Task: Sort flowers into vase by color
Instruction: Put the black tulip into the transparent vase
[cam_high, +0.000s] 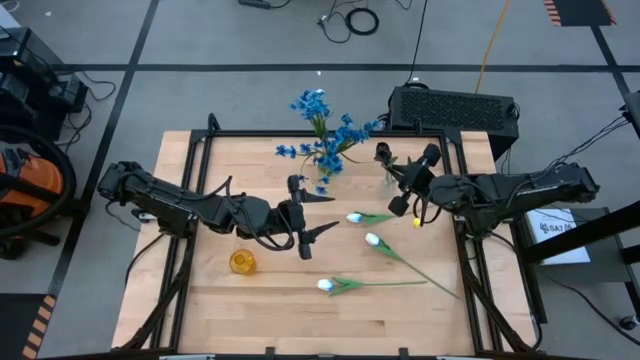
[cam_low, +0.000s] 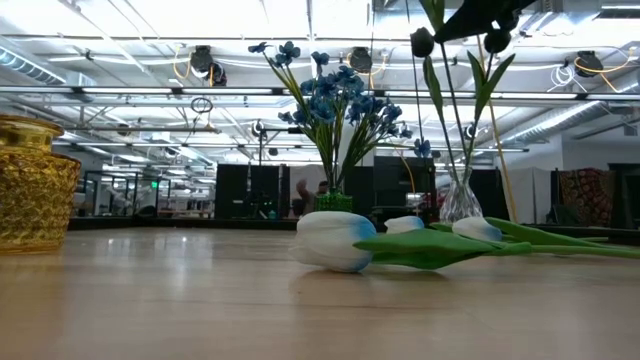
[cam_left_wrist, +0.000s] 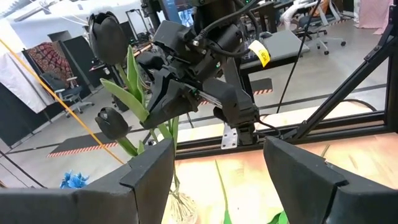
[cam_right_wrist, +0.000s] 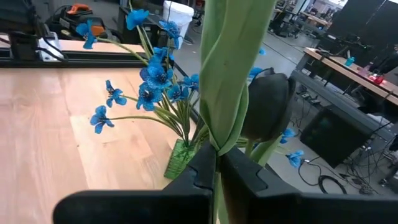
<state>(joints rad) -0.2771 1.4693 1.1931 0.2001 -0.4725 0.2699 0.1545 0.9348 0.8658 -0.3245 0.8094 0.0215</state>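
I see the right gripper above the worktop's far right part, its jaws pinching the green stem and wrapped leaf of a dark tulip. That tulip has a near-black closed bloom; its stem stands roughly upright, bloom upward, and a second dark tulip stands just beside it over a clear glass vase.

The blue flowers stand in a small green vase at the far edge, stems fanning upward and outward.

Three white tulips lie flat on the wood right of centre, long stems running toward the right side, blooms pointing left.

The left gripper hovers near the middle, jaws spread wide, holding nothing. A yellow glass jar stands just in front of that arm.
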